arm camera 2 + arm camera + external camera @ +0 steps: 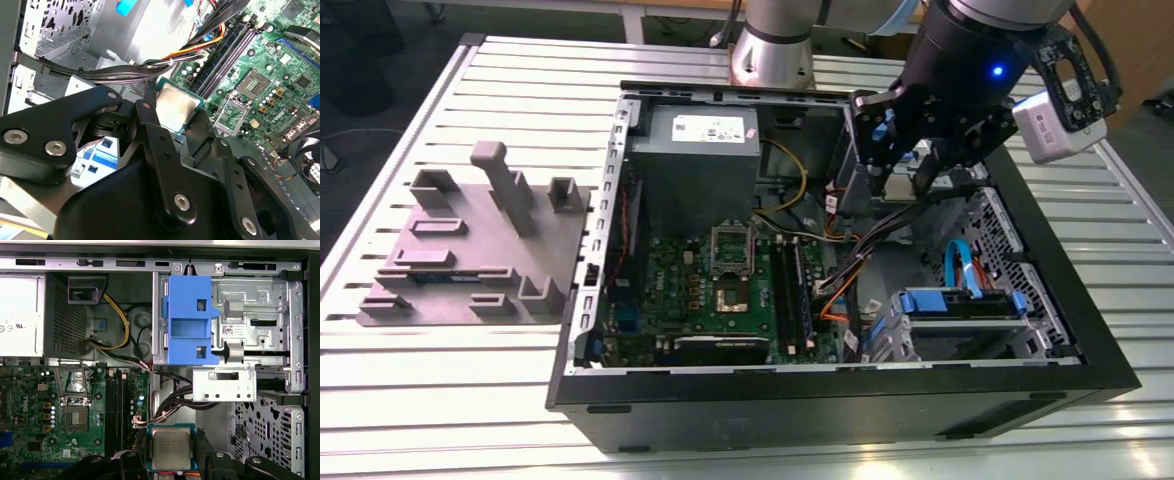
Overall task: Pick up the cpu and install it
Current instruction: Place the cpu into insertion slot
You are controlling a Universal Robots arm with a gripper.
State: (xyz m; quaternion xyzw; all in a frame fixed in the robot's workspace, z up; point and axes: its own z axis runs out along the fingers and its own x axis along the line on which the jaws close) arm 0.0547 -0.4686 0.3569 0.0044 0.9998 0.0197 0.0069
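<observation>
My claw (915, 178) hangs over the open computer case (854, 395), pinching the cpu (902, 187) by two opposite edges, one black finger (134, 461) on each side. In both wrist views the cpu (171, 447) shows its shiny silver-grey metal top framed by a green rim, clear of everything below it. It is held above a bundle of dark cables (172, 402) just beside the metal drive cage (260, 315), in the part of the case towards the exterior view's right.

The socket (75, 417) lies open on the green motherboard (720, 290), its metal frame (75, 382) tipped back, and it stands apart from the cpu with the long black memory sticks (114, 405) between the two. In the second wrist view the socket (253, 82) sits past the far corner of the cpu (175, 107).

A grey power-supply box (700, 160) with a white label fills the far end of the case, and a blue plastic bracket (190, 320) is fixed to the drive cage. The case rests on a white slatted desk (454, 380), where a grey moulded holder (467, 260) sits at the exterior view's left.
</observation>
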